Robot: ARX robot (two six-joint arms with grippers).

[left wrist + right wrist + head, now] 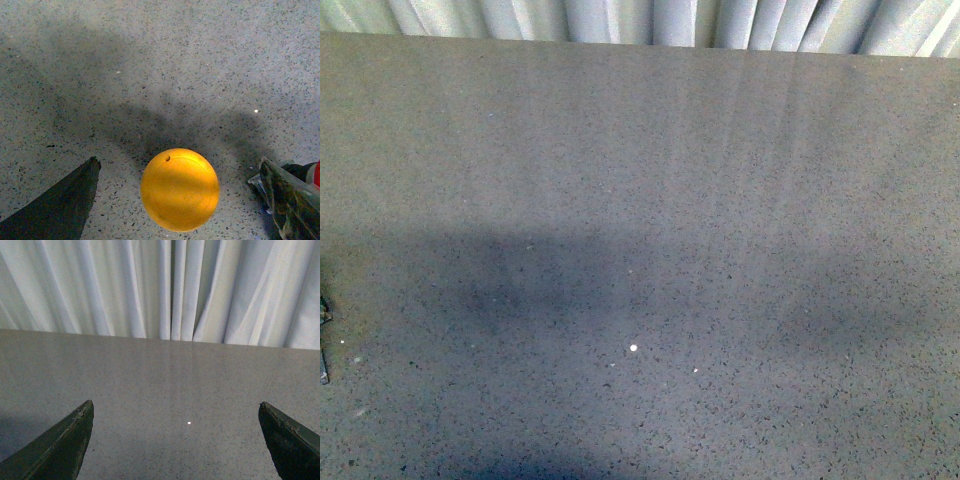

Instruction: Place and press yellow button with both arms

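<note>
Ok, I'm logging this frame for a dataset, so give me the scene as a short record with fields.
left gripper: open, jaws wide apart
yellow button: between those jaws, touching neither; not seen in the front view
right gripper: open, nothing between its jaws
table: grey, speckled
curtain: white, pleated, beyond the table's far edge

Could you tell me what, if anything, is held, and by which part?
Nothing: the left gripper stands open around the untouched yellow button; the right gripper is open, empty.
</note>
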